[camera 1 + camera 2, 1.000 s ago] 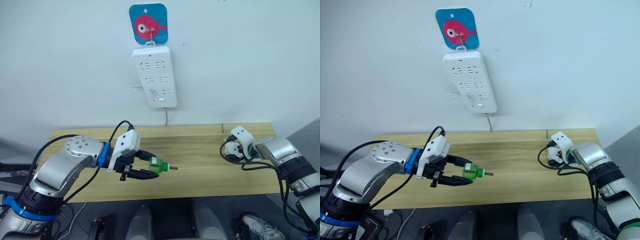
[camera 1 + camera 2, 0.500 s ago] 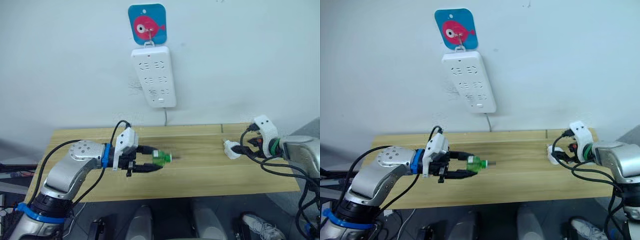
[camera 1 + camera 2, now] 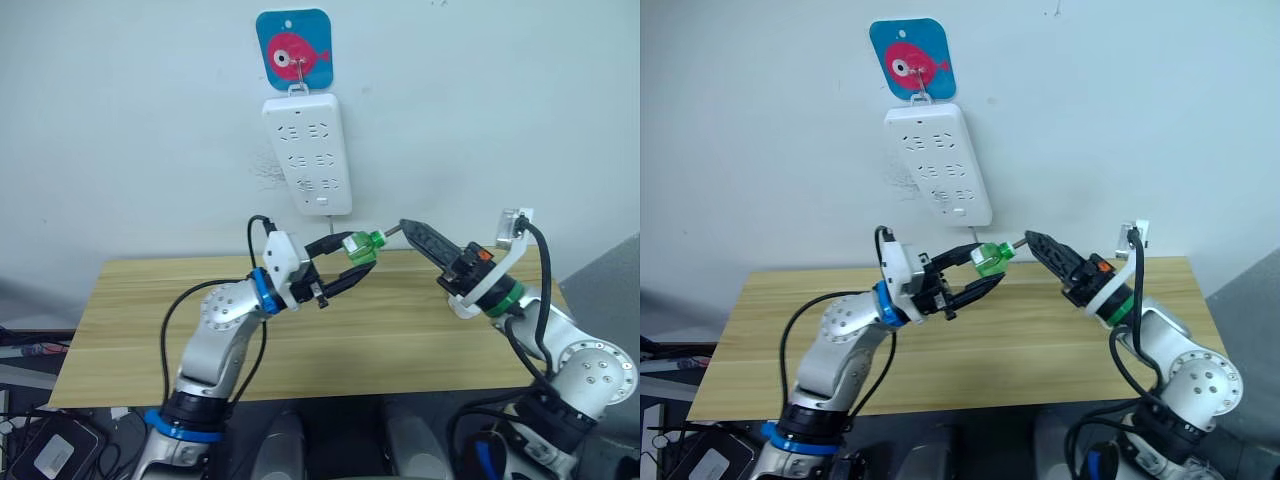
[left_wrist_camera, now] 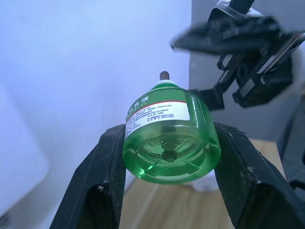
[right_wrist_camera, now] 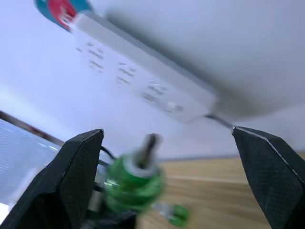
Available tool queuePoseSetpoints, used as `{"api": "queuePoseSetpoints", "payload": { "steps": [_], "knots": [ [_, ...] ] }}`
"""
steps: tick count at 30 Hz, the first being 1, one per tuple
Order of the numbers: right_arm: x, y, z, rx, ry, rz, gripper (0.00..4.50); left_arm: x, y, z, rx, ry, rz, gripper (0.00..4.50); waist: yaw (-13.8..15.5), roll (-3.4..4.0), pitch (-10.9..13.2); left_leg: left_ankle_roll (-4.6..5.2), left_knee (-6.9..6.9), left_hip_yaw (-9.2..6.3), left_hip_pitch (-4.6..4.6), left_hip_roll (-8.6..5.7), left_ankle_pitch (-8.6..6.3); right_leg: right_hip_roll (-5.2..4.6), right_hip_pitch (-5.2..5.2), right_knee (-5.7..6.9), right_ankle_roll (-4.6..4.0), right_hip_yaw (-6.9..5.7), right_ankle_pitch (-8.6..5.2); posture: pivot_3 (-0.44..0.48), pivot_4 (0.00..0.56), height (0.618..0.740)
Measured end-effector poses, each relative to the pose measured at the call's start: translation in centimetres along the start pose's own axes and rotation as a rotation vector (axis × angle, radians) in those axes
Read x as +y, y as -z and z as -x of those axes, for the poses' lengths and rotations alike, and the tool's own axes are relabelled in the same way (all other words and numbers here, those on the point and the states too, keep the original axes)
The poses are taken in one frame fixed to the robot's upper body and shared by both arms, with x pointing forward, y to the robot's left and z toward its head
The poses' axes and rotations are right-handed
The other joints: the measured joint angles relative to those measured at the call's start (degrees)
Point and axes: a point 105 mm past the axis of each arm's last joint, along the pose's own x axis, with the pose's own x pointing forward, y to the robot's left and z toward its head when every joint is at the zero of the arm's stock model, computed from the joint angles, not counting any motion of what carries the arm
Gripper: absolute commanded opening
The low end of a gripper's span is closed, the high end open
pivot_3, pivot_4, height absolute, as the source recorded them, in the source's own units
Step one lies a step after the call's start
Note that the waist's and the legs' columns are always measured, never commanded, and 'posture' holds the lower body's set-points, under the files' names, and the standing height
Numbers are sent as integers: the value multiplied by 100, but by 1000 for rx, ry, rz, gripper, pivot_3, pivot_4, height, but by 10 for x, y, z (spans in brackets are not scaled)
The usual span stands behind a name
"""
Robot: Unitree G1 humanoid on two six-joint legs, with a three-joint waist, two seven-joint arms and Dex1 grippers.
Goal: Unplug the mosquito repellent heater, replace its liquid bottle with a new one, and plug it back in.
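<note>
1. Liquid bottle (image 3: 357,246), green, clear plastic, wick tip pointing toward R arm: being held in mid-air above the table (image 3: 150,320), just below the power strip (image 3: 307,151). Label w/ red stripe showing in L wrist view.

2. Left gripper (image 3: 342,262): black fingers (image 4: 107,167) clamping the bottle on both sides, arm raised over the table's middle.

3. Right gripper (image 3: 413,234): raised, pointing at the bottle's wick end, tip just beside it, not touching as far as visible. In R wrist view its fingers (image 5: 78,164) are standing wide apart w/ the bottle between and beyond them.

4. Mosquito repellent heater (image 3: 461,305): a white rounded piece is showing under the R wrist, near the table's R end; partly hidden by the arm, so can't tell if it's lying on the wood or not.

5. Power strip: white, multi-socket, hanging on the wall from a hook under a blue fish plaque (image 3: 295,47); sockets unoccupied; cord running down behind the table.
</note>
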Motion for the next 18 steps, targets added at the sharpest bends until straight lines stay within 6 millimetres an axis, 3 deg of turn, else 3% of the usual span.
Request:
{"api": "queuePoseSetpoints", "payload": {
  "steps": [5,11,18],
  "knots": [
    [8,12,-7,22,3,-44,4500,5,-7,-12,-26,-44,-18,2233,-74,1,0,0,0,-1,0,-1,0,1,0,2,0,-1,0,-162,208,734],
    [19,12,-13,26,-31,-50,4500,7,-15,-20,-44,-54,-38,2233,-155,2,-1,1,-1,-1,1,0,0,4,0,3,0,-1,-1,-162,208,734],
    [17,6,-14,-8,-24,-93,2130,3,-19,-21,-38,-34,-39,2233,-168,2,-1,1,-1,-1,0,1,0,4,0,1,0,-1,-1,-160,208,734]
  ]
}}
